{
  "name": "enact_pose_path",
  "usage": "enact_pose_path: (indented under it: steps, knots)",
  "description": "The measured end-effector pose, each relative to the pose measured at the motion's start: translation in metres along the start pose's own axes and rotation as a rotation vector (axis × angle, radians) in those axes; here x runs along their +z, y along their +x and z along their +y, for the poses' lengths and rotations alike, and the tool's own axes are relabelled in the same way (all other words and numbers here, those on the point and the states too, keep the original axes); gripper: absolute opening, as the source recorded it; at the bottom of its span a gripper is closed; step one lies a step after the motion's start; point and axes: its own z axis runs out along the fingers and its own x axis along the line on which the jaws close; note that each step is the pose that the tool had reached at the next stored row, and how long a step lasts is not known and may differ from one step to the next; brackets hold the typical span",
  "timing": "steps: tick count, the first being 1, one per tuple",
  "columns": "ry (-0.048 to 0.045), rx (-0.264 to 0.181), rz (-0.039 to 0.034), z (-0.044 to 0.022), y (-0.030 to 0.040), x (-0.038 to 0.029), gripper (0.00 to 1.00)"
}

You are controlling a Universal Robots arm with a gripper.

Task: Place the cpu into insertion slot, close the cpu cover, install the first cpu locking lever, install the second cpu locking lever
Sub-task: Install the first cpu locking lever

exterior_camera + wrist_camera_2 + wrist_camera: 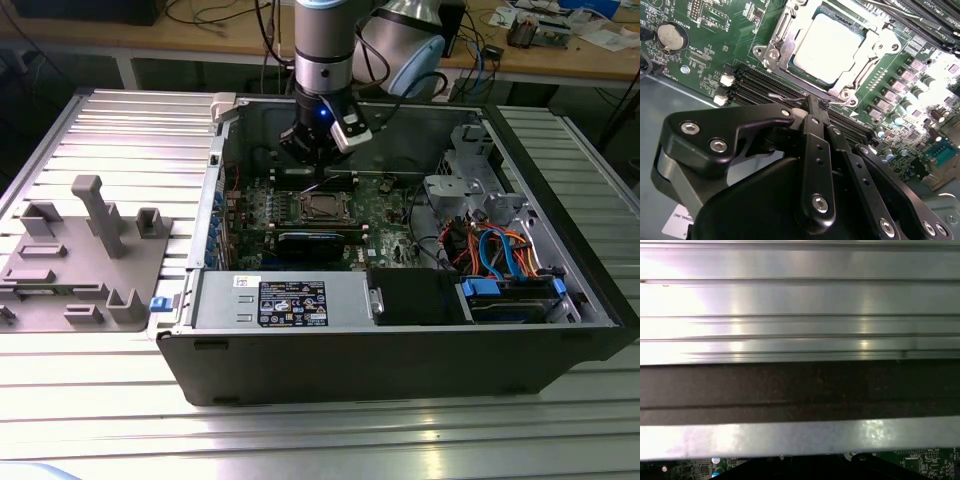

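In the exterior view the gripper [317,165] reached down into the open computer case [400,360], and its own body hid its fingertips there; the insertion slot [322,207] sat just beside it on the green board [385,200], too small in that view to show any detail. In the second wrist view the gripper [810,105] had its fingers drawn together, the tips meeting at the end of one thin wire locking lever [785,96]. Whether the wire was pinched or merely touched could not be told. The one cpu [827,47] lay seated in the socket, its pale metal top washed out by glare, and the one cpu cover [870,50] lay flat around it, with the chip showing through its window. A second lever could not be made out with certainty. One coin cell [671,36] and two white tabs [725,80] stood on the board near long black slots [765,82], which the gripper partly covered. The first wrist view gave ribbed silver metal [800,300], a dark band, and a cut-off sliver of green board [920,465]. One grey fixture [90,250] rested on the ribbed table [120,140], right beside the case.
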Motion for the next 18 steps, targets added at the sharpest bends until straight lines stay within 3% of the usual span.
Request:
enact_pose_path:
  steps: [14,18]
  knots:
    - [0.0000,0.000,0.0001,0.0008,-0.0095,0.0034,0.11]
    - [0.0003,0.006,0.0087,0.0009,-0.0133,0.0045,0.11]
